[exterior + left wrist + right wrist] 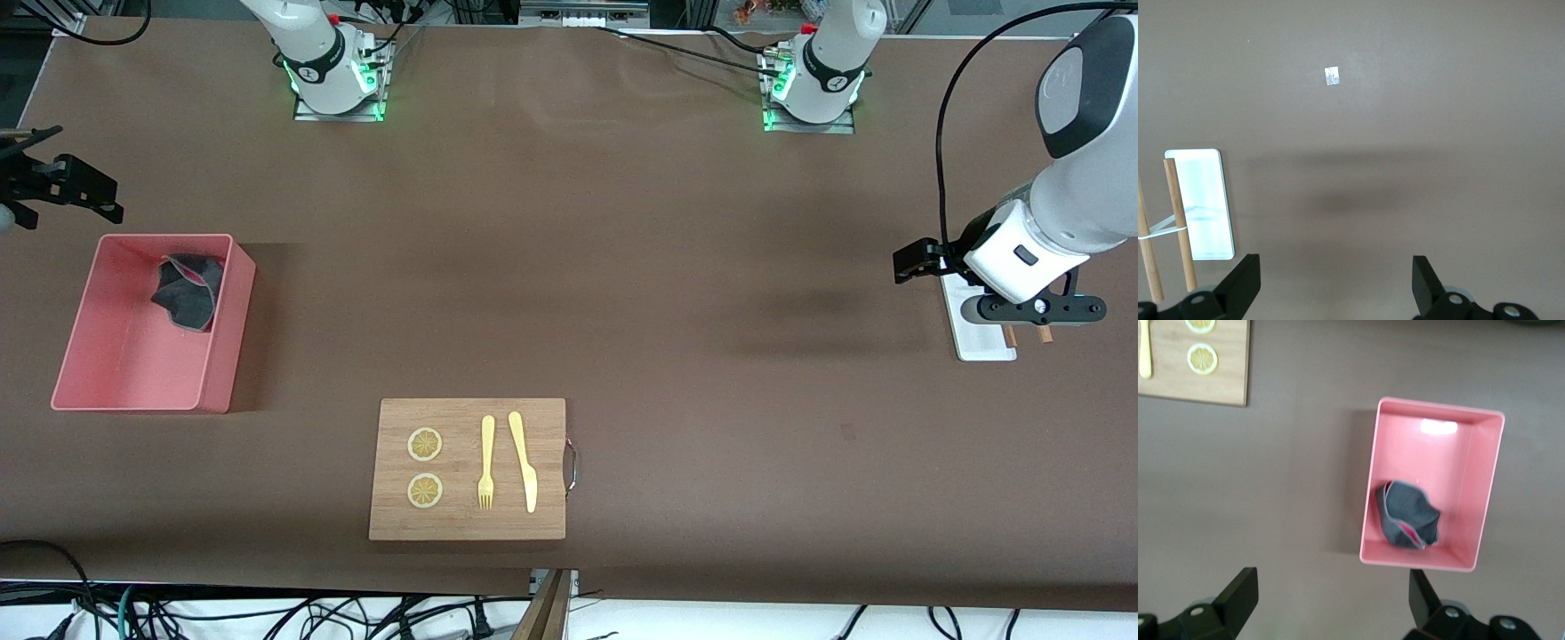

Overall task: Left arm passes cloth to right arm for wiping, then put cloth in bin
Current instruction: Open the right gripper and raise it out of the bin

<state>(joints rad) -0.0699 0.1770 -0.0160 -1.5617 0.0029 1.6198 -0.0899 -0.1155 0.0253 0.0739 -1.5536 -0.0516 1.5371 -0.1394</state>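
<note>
Now the cloth (1407, 517) lies in the bin (1485, 493), clear of both arms' wide, empty jaws.

There are two lemon slices (425, 444), one fork (486, 462), one knife (523, 460), one wooden board (467, 524), one pink bin (133, 373), one cloth (188, 292), one white tray (978, 342), two grippers (1335, 280).

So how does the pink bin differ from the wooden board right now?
The bin is a pink walled tub holding the crumpled grey cloth; the wooden board is flat and carries two lemon slices, a fork and a knife. The bin sits toward the right arm's end of the table, the board nearer the front camera. Both are rectangular and rest on the table.
</note>
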